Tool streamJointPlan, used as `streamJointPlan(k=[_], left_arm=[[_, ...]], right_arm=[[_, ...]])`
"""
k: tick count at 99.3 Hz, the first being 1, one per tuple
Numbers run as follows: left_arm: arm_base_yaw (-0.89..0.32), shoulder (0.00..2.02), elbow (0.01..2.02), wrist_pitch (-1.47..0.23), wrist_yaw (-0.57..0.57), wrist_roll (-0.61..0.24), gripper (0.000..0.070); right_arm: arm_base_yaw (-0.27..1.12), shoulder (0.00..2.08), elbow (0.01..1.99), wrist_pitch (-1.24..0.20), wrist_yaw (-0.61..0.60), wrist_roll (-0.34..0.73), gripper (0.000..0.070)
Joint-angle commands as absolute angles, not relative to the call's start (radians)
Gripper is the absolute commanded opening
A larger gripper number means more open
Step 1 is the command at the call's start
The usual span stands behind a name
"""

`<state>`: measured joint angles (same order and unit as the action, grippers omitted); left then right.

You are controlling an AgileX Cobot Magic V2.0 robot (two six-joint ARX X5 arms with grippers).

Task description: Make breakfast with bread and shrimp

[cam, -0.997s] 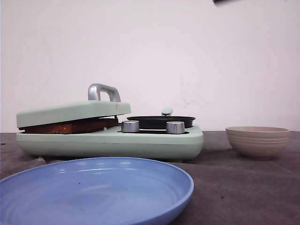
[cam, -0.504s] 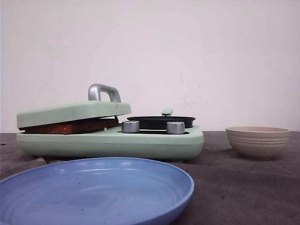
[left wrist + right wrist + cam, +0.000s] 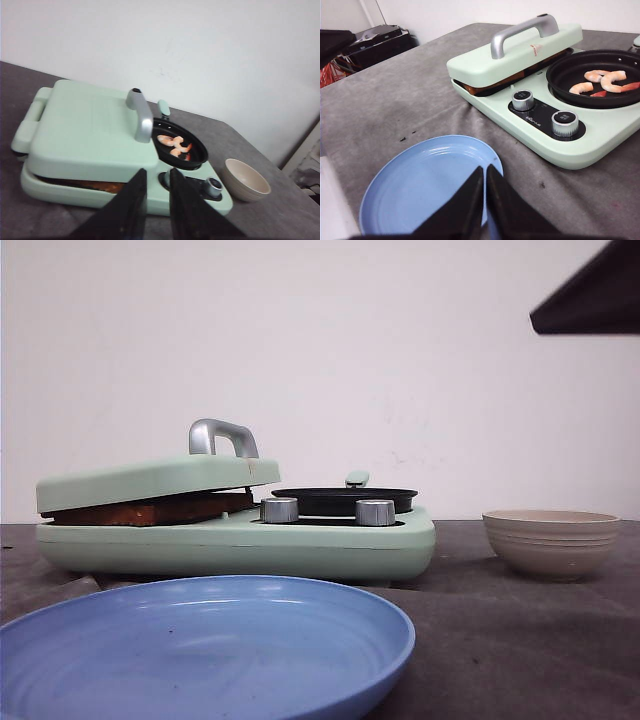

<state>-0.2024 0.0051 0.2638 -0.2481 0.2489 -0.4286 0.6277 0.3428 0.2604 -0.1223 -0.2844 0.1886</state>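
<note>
Toasted bread (image 3: pixel 150 510) lies under the shut lid (image 3: pixel 160 480) of the mint-green breakfast maker; its brown edge shows in the slot (image 3: pixel 105 186) (image 3: pixel 495 87). Several pink shrimp (image 3: pixel 176 145) (image 3: pixel 602 80) lie in the black pan (image 3: pixel 345 500) on the maker's right side. My left gripper (image 3: pixel 158 172) hovers above the maker's front edge near a knob (image 3: pixel 214 186), slightly open and holding nothing. My right gripper (image 3: pixel 484 169) hangs over the rim of the blue plate (image 3: pixel 420 190), shut and empty.
The blue plate (image 3: pixel 200 650) sits in front of the maker. A beige ribbed bowl (image 3: pixel 550 540) (image 3: pixel 246 179) stands to its right. A dark arm part (image 3: pixel 590 300) hangs at the upper right. Cables and a black box (image 3: pixel 375 42) lie past the table edge.
A dark arm part has come into the upper right of the front view. The maker, plate and bowl have not moved.
</note>
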Motion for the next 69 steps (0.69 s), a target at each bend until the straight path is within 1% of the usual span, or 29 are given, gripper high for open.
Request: streamJointPlan(k=[1, 10, 24, 40, 45, 51, 54, 69], left_arm=[[-0.204, 0.003, 0.255, -0.239, 0.244, -0.409, 0.0000], [-0.204, 0.003, 0.253, -0.250, 0.245, -0.410, 0.0001], [-0.204, 0.003, 0.253, -0.277, 0.246, -0.416, 0.0000], [-0.204, 0.003, 0.253, -0.301, 0.246, -0.434, 0.0000], [-0.204, 0.003, 0.253, -0.306, 0.248, -0.446, 0.0000], [-0.204, 0.003, 0.253, -0.319, 0.258, -0.493, 0.0000], [-0.204, 0.003, 0.253, -0.324, 0.260, -0.501, 0.0000], [-0.204, 0.003, 0.253, -0.317, 0.258, -0.502, 0.0000]], right_arm=[[0.635, 0.332, 0.246, -0.105, -0.282, 0.203, 0.0000], [0.635, 0.329, 0.238, -0.110, -0.279, 0.199, 0.0000], [0.635, 0.329, 0.238, -0.113, -0.278, 0.160, 0.0000], [0.634, 0.330, 0.238, -0.112, -0.277, 0.157, 0.0000], [0.634, 0.330, 0.238, -0.113, -0.277, 0.157, 0.0000], [0.634, 0.330, 0.238, -0.114, -0.275, 0.157, 0.0000], [0.634, 0.330, 0.238, -0.114, -0.275, 0.157, 0.0000], [0.634, 0.330, 0.238, -0.098, -0.276, 0.157, 0.0000]])
